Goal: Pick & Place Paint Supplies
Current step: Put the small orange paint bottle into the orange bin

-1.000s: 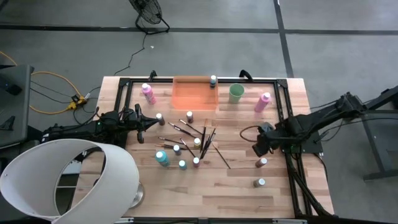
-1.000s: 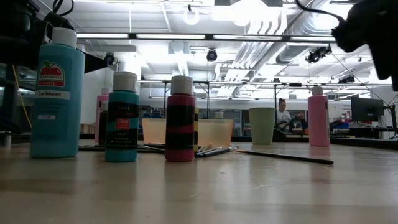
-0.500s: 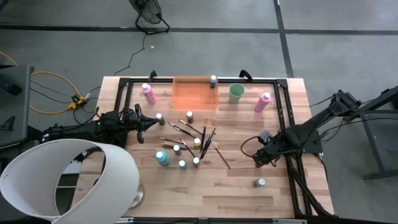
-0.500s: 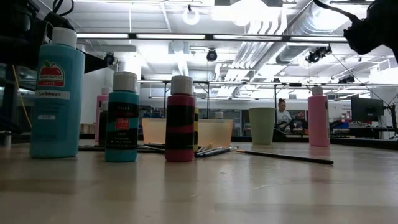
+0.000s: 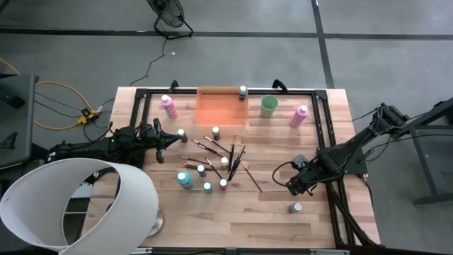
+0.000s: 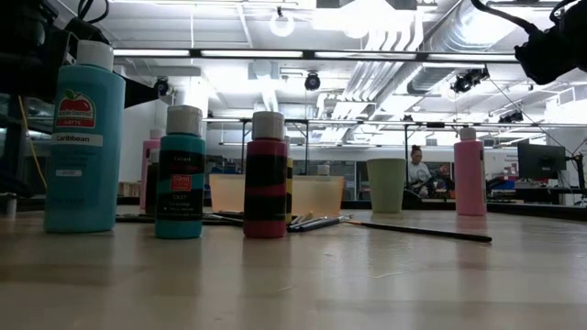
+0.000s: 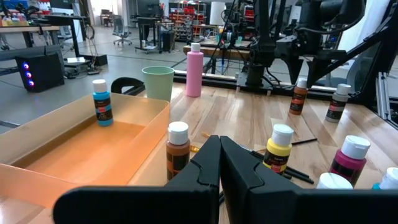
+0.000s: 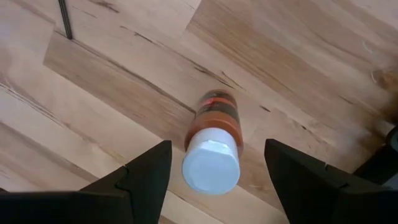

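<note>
A brown paint bottle (image 8: 212, 127) with a white cap (image 8: 210, 167) stands upright on the table near its right edge. My right gripper (image 8: 216, 144) points down over it, open, with one finger on each side of the cap and apart from it. The left wrist view shows that gripper (image 7: 306, 70) just above the bottle (image 7: 299, 98). More bottles (image 5: 184, 180) and thin dark paintbrushes (image 5: 228, 153) lie mid-table. My left gripper (image 5: 168, 139) waits shut at the table's left, pointing level.
The orange tray (image 5: 221, 108) at the far edge holds one blue bottle (image 5: 243, 92). A green cup (image 5: 268, 105) and a pink bottle (image 5: 300, 115) stand to the tray's right. Another bottle (image 5: 295, 208) stands nearer than the right gripper. A black rail (image 5: 324, 127) runs along the right side.
My right gripper has moved toward the table's near edge and down, staying open. It now stands over the brown bottle and hides it in the high view. The bottles and brushes have not moved.
</note>
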